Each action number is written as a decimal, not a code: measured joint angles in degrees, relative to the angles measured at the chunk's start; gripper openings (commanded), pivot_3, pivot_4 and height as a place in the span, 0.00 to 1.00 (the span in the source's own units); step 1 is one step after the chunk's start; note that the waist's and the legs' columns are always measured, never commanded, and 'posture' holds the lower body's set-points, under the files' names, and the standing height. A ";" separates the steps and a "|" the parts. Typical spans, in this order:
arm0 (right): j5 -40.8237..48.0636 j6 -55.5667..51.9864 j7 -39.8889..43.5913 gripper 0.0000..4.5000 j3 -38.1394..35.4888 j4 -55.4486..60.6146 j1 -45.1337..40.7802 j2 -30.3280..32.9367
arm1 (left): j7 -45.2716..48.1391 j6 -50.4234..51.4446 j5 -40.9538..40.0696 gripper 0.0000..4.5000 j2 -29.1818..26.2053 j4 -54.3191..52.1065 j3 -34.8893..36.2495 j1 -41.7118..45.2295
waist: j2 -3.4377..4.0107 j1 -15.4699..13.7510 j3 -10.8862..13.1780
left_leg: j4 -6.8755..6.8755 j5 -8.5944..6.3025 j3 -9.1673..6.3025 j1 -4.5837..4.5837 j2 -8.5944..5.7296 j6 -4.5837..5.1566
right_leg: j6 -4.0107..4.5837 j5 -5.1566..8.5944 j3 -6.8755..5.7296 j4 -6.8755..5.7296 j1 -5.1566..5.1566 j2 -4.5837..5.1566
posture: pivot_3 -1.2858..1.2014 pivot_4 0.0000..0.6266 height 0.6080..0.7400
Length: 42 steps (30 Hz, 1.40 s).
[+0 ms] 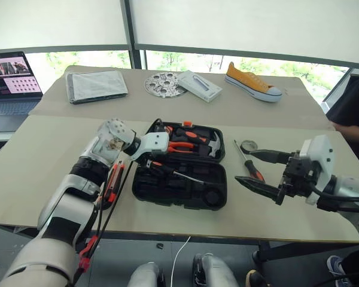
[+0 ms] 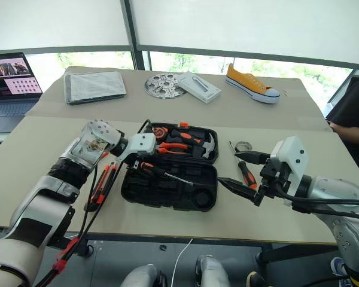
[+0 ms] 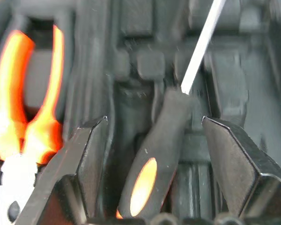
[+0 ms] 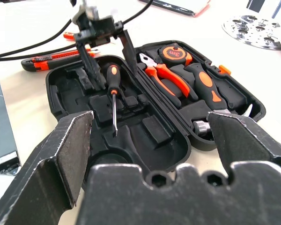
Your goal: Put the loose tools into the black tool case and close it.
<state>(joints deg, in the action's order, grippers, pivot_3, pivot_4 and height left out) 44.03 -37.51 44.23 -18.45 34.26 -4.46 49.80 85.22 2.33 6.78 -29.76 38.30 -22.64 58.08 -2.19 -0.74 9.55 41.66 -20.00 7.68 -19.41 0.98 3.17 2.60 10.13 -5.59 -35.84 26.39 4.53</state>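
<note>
Left pincer (image 4: 105, 49) open over screwdriver (image 4: 113, 89) lying in black tool case (image 1: 179, 190); right pincer (image 1: 260, 173) wide, empty; next, second screwdriver (image 1: 249, 163) beside case.

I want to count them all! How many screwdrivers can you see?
2. One screwdriver lies in the case, between the left jaws. The other lies on the table, right of the case. More may be hidden.

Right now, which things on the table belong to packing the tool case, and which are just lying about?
For the job:
- black tool case, open
- screwdriver in the case, between the open left claw fingers
- screwdriver on the table
- utility knife
- tape roll

Lying about:
- yellow shoe
- flat item in clear plastic
- laptop
- metal disc
</note>
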 measured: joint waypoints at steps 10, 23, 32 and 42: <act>0.04 0.00 -0.98 1.00 -0.07 0.06 0.04 0.00 | 1.85 1.79 -0.50 0.14 0.59 3.55 0.98 2.99 | 0.00 0.01 0.00 | 0.04 -0.06 0.01 -0.10 -0.01 0.11 | -0.06 -0.03 -0.02 0.07 0.01 0.00 | 0.52 0.24 0.94; 0.07 0.00 -1.79 1.00 -0.15 0.20 0.21 -0.02 | -0.48 4.00 1.54 0.13 2.33 6.29 0.08 6.18 | 0.00 0.01 0.00 | 0.12 -0.10 0.01 -0.19 -0.04 0.18 | -0.11 -0.12 -0.02 0.14 0.01 0.02 | 0.52 0.24 0.94; 0.07 0.00 -2.21 1.00 -0.14 0.70 0.68 -0.68 | -1.94 3.68 3.75 0.42 2.97 6.53 -0.80 5.98 | 0.00 0.01 0.00 | 0.17 -0.10 0.02 -0.18 -0.04 0.19 | -0.20 -0.10 0.00 0.10 0.01 0.05 | 0.52 0.24 0.94; 0.07 0.00 -2.38 1.00 -0.15 1.24 1.20 -0.69 | -0.85 4.27 2.28 0.72 2.90 5.57 0.60 6.52 | 0.00 -0.05 0.00 | 0.20 -0.12 0.01 -0.22 -0.05 0.22 | -0.16 -0.15 -0.01 0.12 0.01 0.07 | 0.52 0.24 0.94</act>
<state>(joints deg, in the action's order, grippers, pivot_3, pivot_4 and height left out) 44.11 -37.51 41.85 -18.60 35.49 -3.27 49.10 84.38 6.60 9.07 -26.85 43.87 -22.05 64.59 -2.19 -0.79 9.55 41.86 -20.12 7.70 -19.63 0.92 3.39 2.44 9.97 -5.61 -35.72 26.40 4.60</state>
